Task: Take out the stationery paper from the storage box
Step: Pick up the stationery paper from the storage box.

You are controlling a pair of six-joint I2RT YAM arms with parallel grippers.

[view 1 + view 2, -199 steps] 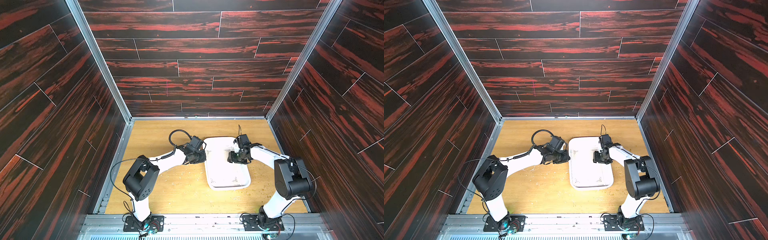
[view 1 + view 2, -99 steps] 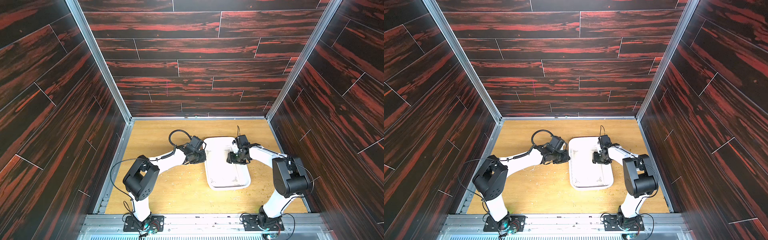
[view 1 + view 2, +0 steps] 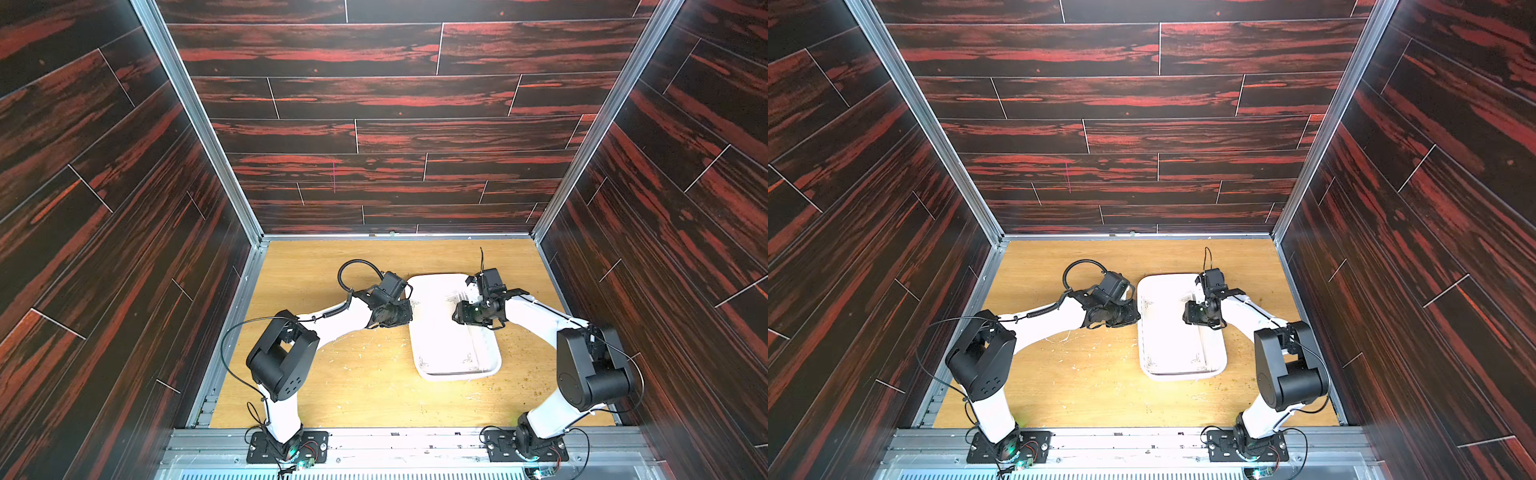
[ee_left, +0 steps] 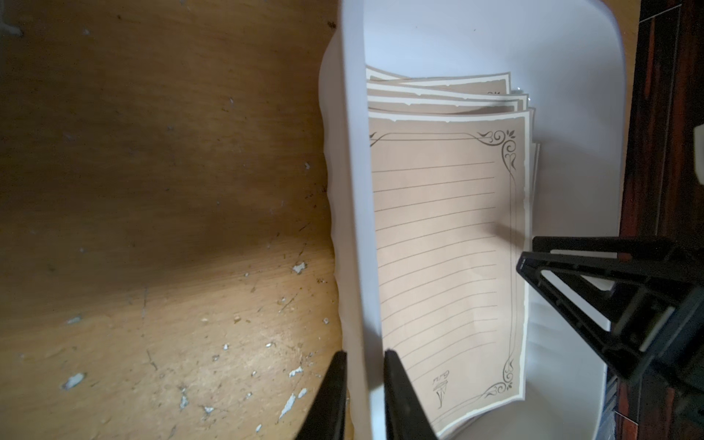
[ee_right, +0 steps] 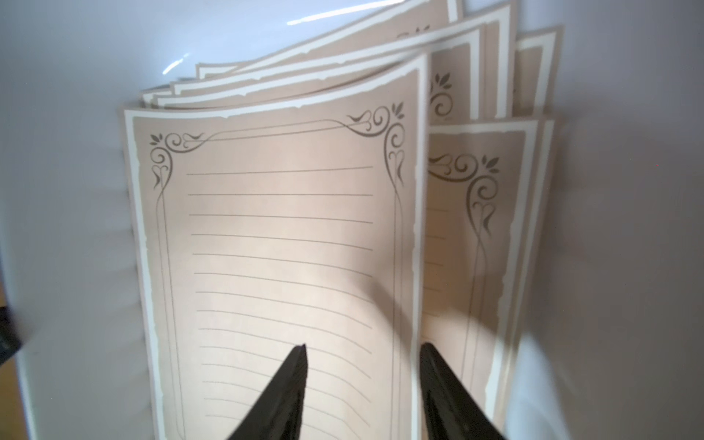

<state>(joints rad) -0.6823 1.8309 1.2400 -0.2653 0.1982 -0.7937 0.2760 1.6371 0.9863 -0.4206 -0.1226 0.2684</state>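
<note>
The white storage box (image 3: 457,376) (image 3: 1183,376) lies on the wooden table between both arms. A fanned stack of stationery paper (image 4: 438,247) (image 5: 278,236) lies inside it, cream with dark corner flourishes. My left gripper (image 4: 365,356) (image 3: 409,309) is shut on the box's left wall (image 4: 354,190), one finger outside and one inside. My right gripper (image 5: 362,346) (image 3: 455,316) is low over the stack with its jaws apart. One finger rests over the top sheet, the other past that sheet's raised long edge, above the lower sheets (image 5: 491,228).
The table (image 3: 353,382) is flecked with white scraps. Dark red panel walls close in the left, right and back. A metal rail (image 3: 395,440) with both arm bases runs along the front. The box sits right of the table's middle.
My right gripper's jaws have narrowed around the top sheet's edge, and it has edged slightly toward the box's middle. The left gripper and the box have not moved.
</note>
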